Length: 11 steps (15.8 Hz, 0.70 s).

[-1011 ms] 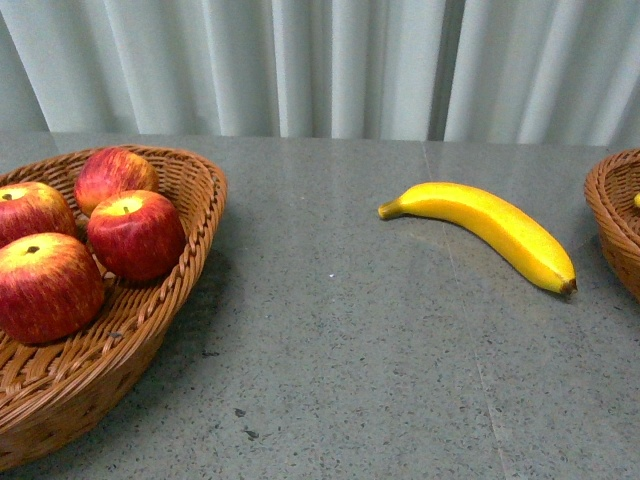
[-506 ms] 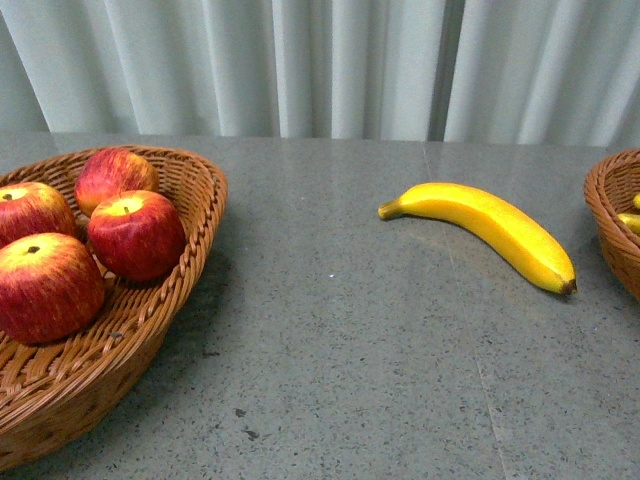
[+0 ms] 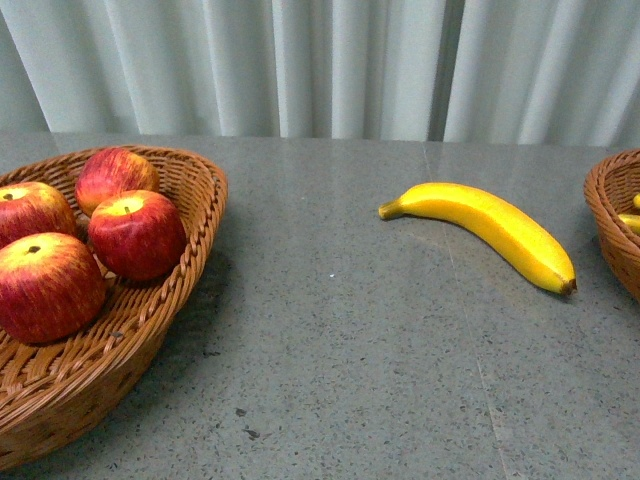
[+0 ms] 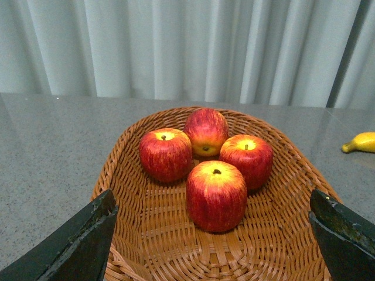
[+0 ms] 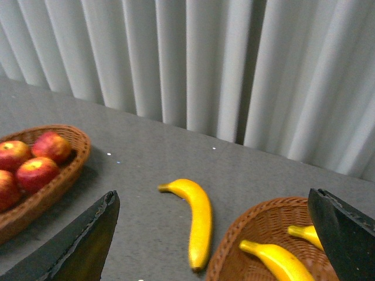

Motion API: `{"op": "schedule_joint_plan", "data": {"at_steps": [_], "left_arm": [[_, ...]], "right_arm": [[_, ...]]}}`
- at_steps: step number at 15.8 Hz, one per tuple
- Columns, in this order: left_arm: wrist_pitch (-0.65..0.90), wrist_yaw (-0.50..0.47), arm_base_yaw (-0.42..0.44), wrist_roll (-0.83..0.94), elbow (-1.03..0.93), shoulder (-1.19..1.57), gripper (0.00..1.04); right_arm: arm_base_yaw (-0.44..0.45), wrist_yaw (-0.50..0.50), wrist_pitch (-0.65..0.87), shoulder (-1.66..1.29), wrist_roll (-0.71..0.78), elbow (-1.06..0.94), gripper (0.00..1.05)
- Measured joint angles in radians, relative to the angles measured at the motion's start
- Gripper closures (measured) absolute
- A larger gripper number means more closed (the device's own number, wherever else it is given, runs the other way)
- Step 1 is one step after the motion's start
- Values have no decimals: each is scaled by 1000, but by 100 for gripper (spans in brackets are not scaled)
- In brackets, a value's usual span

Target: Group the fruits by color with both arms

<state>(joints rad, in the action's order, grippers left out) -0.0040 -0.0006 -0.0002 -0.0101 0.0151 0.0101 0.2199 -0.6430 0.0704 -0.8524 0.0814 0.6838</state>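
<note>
left gripper (image 4: 211, 200), right gripper (image 5: 212, 195) spread, wrist views only, bananas (image 5: 276, 261) in basket (image 5: 253, 221) seemingly two

A brown wicker basket (image 4: 132, 175) sits on the grey speckled tabletop (image 4: 53, 140), with a pale pleated curtain (image 4: 176, 47) hanging at the far edge. Four red apples with yellow streaks are bunched close together inside the basket. The nearest apple (image 4: 216, 195) stands upright with its stem dimple up. Two more upright apples (image 4: 166, 153) (image 4: 246, 160) flank it just behind. The farthest apple (image 4: 206, 130) is tipped so its yellow end faces the camera. The two black fingers (image 4: 76, 246) stand wide apart at the near end, with the basket between them and nothing held. Beyond the basket's rim lies a yellow tip (image 4: 362, 142), probably a banana, cut off by the frame edge.
</note>
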Motion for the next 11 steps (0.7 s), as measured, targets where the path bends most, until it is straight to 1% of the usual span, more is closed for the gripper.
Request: {"op": "schedule_joint_plan", "data": {"at_steps": [2,4,5,8,9,11], "left_arm": [[0,0,0,0,0,0,7],[0,0,0,0,0,0,7],[0,0,0,0,0,0,7],[0,0,0,0,0,0,7],[0,0,0,0,0,0,7],[0,0,0,0,0,0,7]], "right_arm": [[-43,-9,-54,122,-57,-24,7],[-73,-3,-85,182,-68,-24,7],[-94,11,-101,199,-67,-25,7],[-198,82,-122,193,-55,-40,7],[-270,132,-113,161,-45,-40,7],[-504,269,-54,5,-16,19,7]]}}
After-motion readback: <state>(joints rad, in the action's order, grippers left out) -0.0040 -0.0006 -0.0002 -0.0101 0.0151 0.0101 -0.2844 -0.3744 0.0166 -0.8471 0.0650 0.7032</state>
